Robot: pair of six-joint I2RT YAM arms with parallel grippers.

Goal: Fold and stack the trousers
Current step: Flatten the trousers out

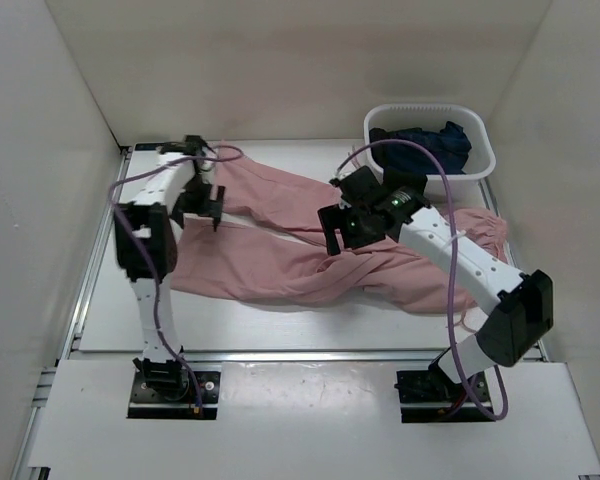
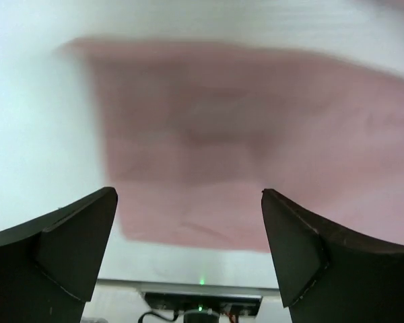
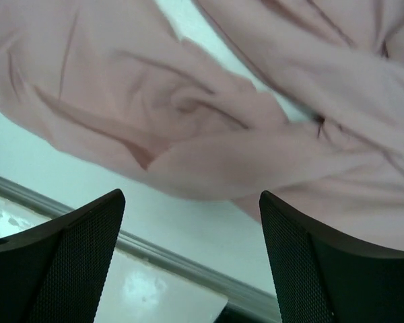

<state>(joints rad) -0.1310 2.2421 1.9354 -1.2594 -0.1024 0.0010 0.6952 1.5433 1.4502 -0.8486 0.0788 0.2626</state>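
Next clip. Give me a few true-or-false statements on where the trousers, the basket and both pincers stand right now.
1. The dusty-pink thin-fabric trousers lie spread out on the white table. True.
2. The left pincer grips a trouser leg. False: its fingers stand apart, holding nothing.
3. The white plastic basket holds a dark blue garment. True.
4. The right pincer is shut on the waistband. False: it is open above the trousers.

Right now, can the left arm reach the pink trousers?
Probably yes. The left arm hangs above a leg end of the trousers, jaws wide apart, with nothing between them and the cloth.
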